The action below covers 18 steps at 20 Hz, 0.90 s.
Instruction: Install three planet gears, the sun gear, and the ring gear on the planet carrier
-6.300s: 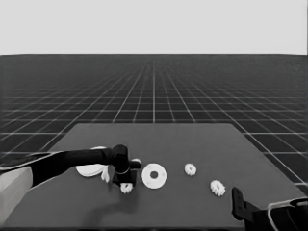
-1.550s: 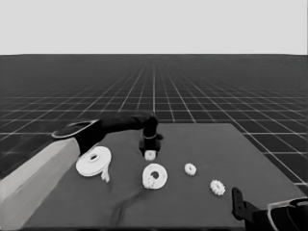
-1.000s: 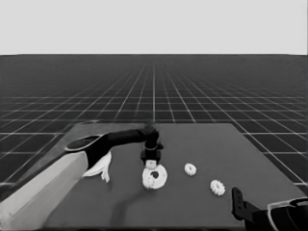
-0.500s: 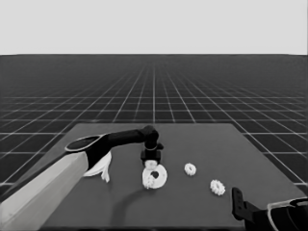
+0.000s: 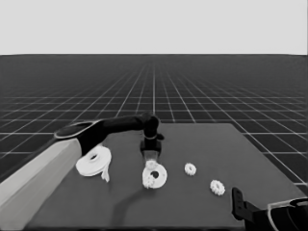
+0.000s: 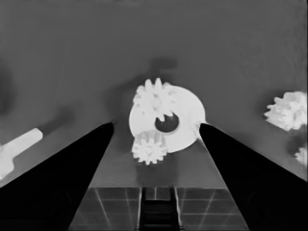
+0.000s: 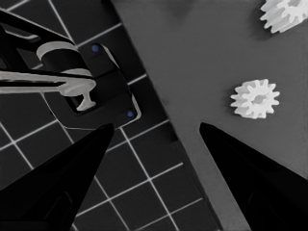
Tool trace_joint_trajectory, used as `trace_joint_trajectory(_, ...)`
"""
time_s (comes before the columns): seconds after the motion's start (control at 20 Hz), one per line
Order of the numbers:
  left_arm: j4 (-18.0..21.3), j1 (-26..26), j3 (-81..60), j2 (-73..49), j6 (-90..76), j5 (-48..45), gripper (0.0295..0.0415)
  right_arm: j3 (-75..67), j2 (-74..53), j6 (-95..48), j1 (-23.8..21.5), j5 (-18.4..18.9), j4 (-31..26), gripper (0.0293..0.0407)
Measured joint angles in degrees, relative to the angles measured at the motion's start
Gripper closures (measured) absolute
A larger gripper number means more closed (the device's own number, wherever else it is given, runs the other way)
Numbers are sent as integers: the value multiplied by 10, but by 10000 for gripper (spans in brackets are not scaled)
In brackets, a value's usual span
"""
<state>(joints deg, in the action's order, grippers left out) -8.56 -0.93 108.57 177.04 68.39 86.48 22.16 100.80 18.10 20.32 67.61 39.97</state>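
Gears (image 6: 154, 98) number two on the smaller round part (image 5: 155, 176), mid-frame; left gripper (image 5: 151, 159) spread wide, empty, just above. Next, I judge: fetch the gear (image 5: 190, 169) to its right.

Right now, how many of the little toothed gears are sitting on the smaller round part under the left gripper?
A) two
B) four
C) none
A: the left wrist view shows two gears on the smaller round part, between the open fingers of the left gripper, while two more gears lie apart on the table.
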Motion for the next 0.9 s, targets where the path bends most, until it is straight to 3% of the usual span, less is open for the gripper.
trace_joint_trajectory(0.2, 3, -3, 0, 0, 0, 1, 326, 0, 0, 0, 0, 0, 0, 315)
trace_joint_trajectory(0.25, -35, -47, -265, -152, -275, -192, 302, 0, 0, 0, 0, 0, 0, 315)
trace_joint_trajectory(0.3, -59, -105, -504, -376, -523, -310, 296, 0, 0, 0, 0, 0, 0, 315)
trace_joint_trajectory(0.35, -73, -140, -643, -544, -672, -378, 310, 0, 0, 0, 0, 0, 0, 315)
trace_joint_trajectory(0.45, -85, -170, -776, -692, -811, -443, 323, 0, 0, 0, 0, 0, 0, 315)
trace_joint_trajectory(0.7, -92, -185, -842, -760, -880, -475, 326, 0, 0, 0, 0, 0, 0, 315)
trace_joint_trajectory(0.75, -92, -186, -844, -762, -882, -476, 326, 126, 168, 272, -165, 159, -168, 302)
trace_joint_trajectory(0.8, -92, -186, -845, -763, -883, -476, 326, 288, 297, 390, -210, 178, -235, 307)
trace_joint_trajectory(0.9, -92, -187, -846, -764, -884, -477, 326, 489, 400, 439, -215, 177, -283, 313)
